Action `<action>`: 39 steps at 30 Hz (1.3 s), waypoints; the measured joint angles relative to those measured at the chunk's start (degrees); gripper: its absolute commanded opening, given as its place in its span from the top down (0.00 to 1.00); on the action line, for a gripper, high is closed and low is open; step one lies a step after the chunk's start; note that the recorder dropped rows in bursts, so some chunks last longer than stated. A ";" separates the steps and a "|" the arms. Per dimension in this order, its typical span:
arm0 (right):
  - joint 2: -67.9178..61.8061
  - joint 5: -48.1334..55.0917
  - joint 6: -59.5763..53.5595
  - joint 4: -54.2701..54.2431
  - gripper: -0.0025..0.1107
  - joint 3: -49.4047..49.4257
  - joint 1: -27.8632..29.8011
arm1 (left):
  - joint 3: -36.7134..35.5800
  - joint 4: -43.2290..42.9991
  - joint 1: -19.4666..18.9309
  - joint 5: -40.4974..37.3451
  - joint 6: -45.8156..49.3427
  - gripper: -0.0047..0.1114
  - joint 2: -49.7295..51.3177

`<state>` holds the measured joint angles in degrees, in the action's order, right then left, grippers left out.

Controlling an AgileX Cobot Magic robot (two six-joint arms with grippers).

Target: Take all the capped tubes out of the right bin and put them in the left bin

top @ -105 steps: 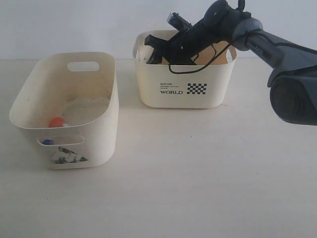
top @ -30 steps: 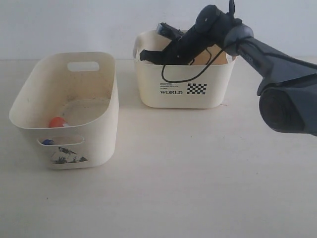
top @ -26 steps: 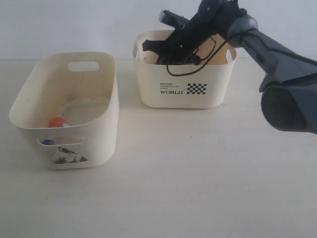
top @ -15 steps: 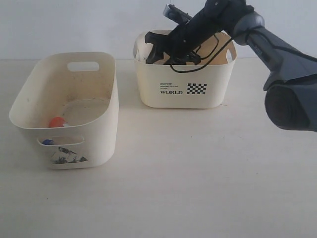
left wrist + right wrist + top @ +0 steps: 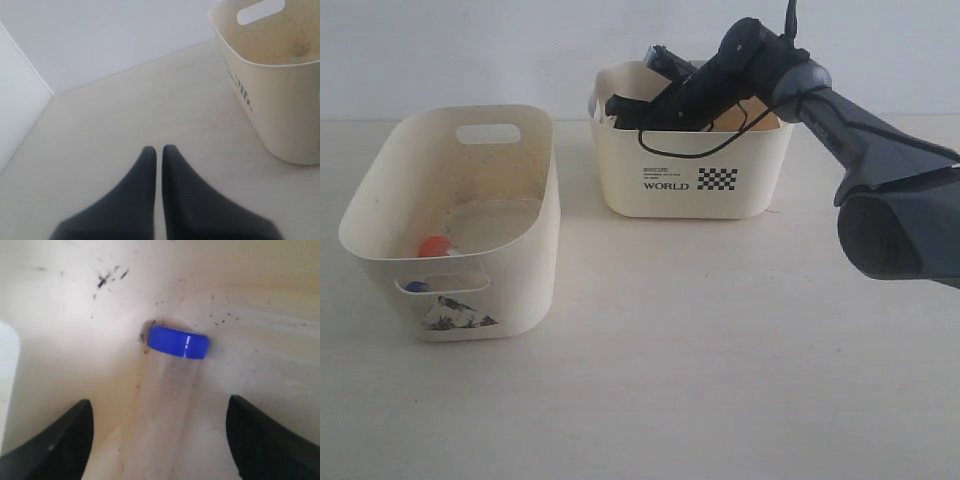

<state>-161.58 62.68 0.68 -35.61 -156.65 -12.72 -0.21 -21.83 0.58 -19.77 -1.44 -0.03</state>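
The right bin point(image 5: 692, 168), marked "WORLD", stands at the back. My right gripper point(image 5: 622, 108) reaches down into it from the right. In the right wrist view a clear tube with a blue cap point(image 5: 177, 342) lies on the bin floor point(image 5: 260, 295). The right gripper point(image 5: 160, 401) is open, one finger on either side of the tube's body and neither touching it. The left bin point(image 5: 520, 230) holds an orange-capped tube point(image 5: 435, 245), and a blue cap point(image 5: 416, 286) shows through its front slot. My left gripper point(image 5: 159, 149) is shut and empty above the table, beside the left bin point(image 5: 280, 110).
Dark specks mark the floor of the right bin. A black cable point(image 5: 670, 152) hangs over its front rim. The big dark right arm point(image 5: 895, 215) crosses the right side of the exterior view. Bare tabletop point(image 5: 720, 340) lies in front of both bins.
The right arm moved a little lower inside the right bin, and its gripper opened wider. The left bin and its tubes have not moved.
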 measured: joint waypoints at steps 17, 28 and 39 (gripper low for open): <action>-2.50 3.45 -3.84 -6.30 0.41 -0.42 0.61 | 0.00 0.00 0.00 0.00 0.00 0.92 0.00; -2.50 4.67 0.52 -2.10 0.98 -1.04 -0.16 | 0.00 0.00 0.00 0.00 0.00 0.92 0.00; -0.24 4.40 -2.01 3.75 0.79 -0.69 -0.39 | 0.00 0.00 0.00 0.00 0.00 0.92 0.00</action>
<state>-161.83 67.08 -1.33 -31.87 -157.34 -13.11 -0.21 -21.83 0.58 -19.77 -1.44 -0.03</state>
